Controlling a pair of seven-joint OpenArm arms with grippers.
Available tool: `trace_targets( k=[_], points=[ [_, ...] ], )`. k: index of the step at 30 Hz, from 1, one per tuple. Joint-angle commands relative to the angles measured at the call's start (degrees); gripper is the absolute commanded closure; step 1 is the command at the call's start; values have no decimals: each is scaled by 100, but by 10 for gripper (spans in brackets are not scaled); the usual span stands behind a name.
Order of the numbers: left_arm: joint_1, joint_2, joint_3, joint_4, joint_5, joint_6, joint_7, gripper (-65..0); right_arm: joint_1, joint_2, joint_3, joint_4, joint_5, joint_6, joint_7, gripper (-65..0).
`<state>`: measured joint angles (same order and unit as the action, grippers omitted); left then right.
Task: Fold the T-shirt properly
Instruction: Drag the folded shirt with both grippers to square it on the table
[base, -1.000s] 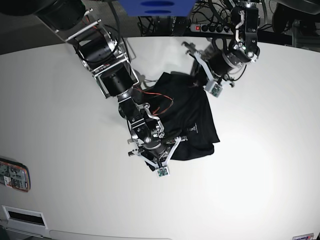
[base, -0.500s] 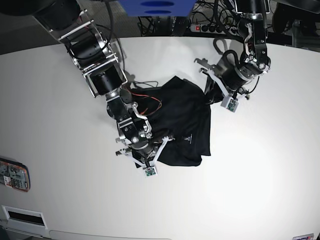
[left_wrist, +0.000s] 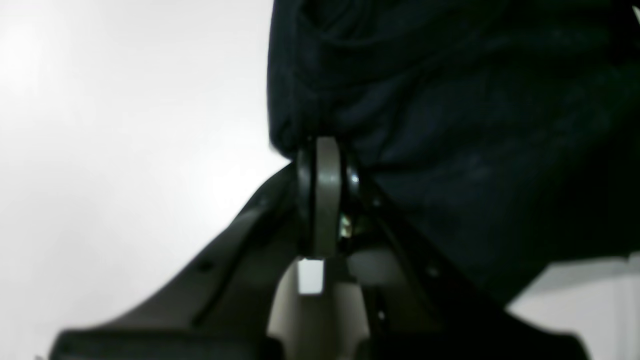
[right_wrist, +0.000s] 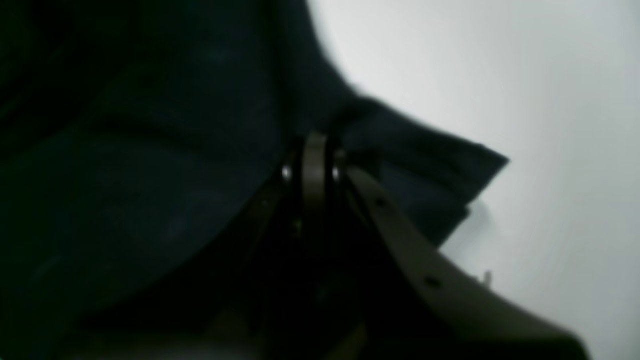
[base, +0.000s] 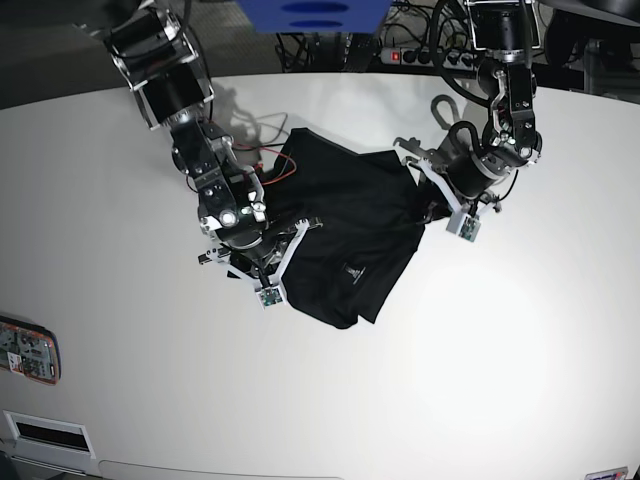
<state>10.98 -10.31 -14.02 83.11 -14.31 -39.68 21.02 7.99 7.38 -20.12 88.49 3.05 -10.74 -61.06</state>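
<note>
The black T-shirt (base: 345, 225) lies bunched on the white table (base: 520, 340), its small white label mark (base: 352, 272) facing up. My left gripper (base: 420, 203), on the right of the base view, is shut on the shirt's right edge. The left wrist view shows its fingertips (left_wrist: 327, 150) pinching a fold of the dark cloth (left_wrist: 450, 100). My right gripper (base: 281, 257), on the left of the base view, is shut on the shirt's left edge. In the right wrist view its fingertips (right_wrist: 313, 145) clamp the cloth (right_wrist: 150, 150).
A phone-like device (base: 27, 350) lies at the table's left edge and a white box (base: 45, 435) at the front left corner. A power strip (base: 420, 55) and cables sit behind the table. Red wires (base: 272, 165) run along the right arm.
The right arm has moved toward the back of the table and leftward, and the left arm toward the front and rightward. The shirt went with them, held by both grippers.
</note>
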Motion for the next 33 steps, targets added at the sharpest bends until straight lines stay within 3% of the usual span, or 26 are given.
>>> trace_targets(
  k=[1,8,15,24,29,33],
  points=[
    [-13,-20,-9,98,-86,-32,-93,0,-12,76,-6,290,-10,-20,-79,0],
    [-101,-20,-9,98,-77,-32,-93,0,-680,410,-6,1538,-19,-20,-387,0],
    [-83,-20,-9,115,-86,-32,-110,0,-742,418,38,1740,-19,-20,-360,0],
    [559,6,-18,1249,-95,-32,-110,0,621,392,38,1705,-2,-20,-387,0],
    [1034,138,-88,1961,-95,-32,-93,0,1351,392,21,782,7,-20,-351,0],
    [1060,349,-88,1768,-77,-32,-93,0,1509,392,-23,-414,-2,-20,-96,0]
  ],
)
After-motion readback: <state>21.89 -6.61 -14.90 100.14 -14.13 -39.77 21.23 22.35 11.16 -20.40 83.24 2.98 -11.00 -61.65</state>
